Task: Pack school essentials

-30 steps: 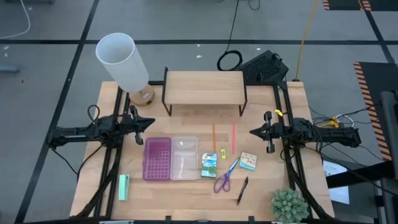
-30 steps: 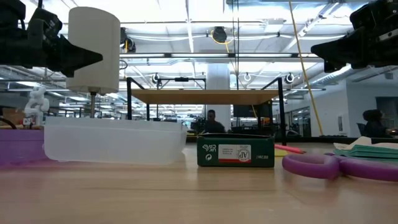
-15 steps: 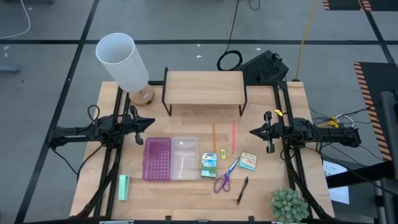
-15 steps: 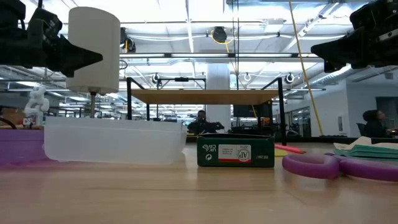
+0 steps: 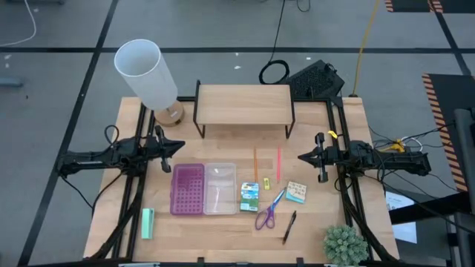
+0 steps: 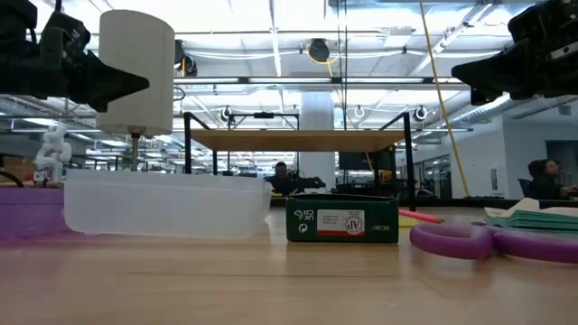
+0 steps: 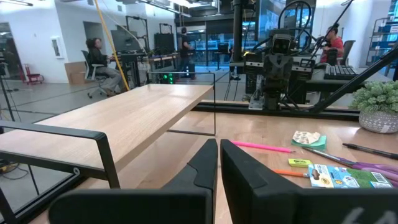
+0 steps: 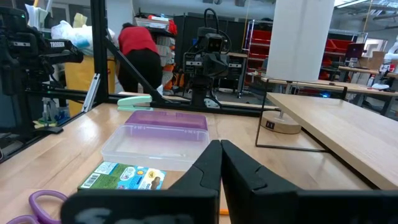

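Observation:
The school essentials lie flat on the table right of the open case, whose purple half (image 5: 188, 189) and clear half (image 5: 220, 188) sit side by side. They are an orange pencil (image 5: 255, 163), a pink pencil (image 5: 278, 163), a yellow piece (image 5: 266, 183), a green-blue packet (image 5: 249, 196), purple-blue scissors (image 5: 267, 213), a black pen (image 5: 289, 226) and a teal-beige pad (image 5: 296, 192). My left gripper (image 5: 180, 148) hovers shut beyond the case's far left corner. My right gripper (image 5: 300, 157) hovers shut just right of the pink pencil. Both hold nothing.
A wooden shelf on a black frame (image 5: 243, 104) stands at the far middle, with a white lamp (image 5: 148, 74) to its left. A mint-green block (image 5: 147, 222) lies near the front left. A small plant (image 5: 345, 245) stands at the front right corner.

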Motion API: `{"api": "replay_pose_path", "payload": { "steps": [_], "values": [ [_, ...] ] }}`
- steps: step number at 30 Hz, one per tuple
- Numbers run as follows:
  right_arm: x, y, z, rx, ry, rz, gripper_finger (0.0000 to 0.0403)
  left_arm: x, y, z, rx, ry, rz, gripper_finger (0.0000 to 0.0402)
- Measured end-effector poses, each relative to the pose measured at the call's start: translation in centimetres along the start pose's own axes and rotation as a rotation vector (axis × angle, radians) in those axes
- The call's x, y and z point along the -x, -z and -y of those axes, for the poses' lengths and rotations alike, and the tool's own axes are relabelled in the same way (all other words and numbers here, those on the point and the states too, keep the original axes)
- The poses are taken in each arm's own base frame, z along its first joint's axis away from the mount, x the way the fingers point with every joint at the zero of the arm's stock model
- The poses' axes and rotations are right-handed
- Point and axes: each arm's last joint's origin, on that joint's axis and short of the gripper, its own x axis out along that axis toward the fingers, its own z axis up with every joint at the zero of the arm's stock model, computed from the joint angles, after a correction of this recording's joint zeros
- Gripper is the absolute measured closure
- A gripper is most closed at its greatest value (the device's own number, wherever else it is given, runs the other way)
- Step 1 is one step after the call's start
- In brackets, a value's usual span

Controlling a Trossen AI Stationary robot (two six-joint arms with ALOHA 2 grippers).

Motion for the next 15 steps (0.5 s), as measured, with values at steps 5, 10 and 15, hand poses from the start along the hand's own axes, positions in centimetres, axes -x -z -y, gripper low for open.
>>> {"api": "replay_pose_path", "payload": {
  "steps": [5, 10, 15],
  "values": [
    [0.00, 0.00, 0.00, -0.001, 0.000, 0.000, 0.0403, 0.00, 0.00, 0.00, 0.000, 0.000, 0.000, 0.0378],
    [0.00, 0.02, 0.05, -0.001, 0.006, -0.002, 0.0403, 0.00, 0.01, 0.00, 0.000, 0.000, 0.000, 0.0378],
    [0.00, 0.00, 0.03, -0.062, 0.001, -0.001, 0.0403, 0.00, 0.00, 0.00, 0.000, 0.000, 0.000, 0.0378]
  ]
}}
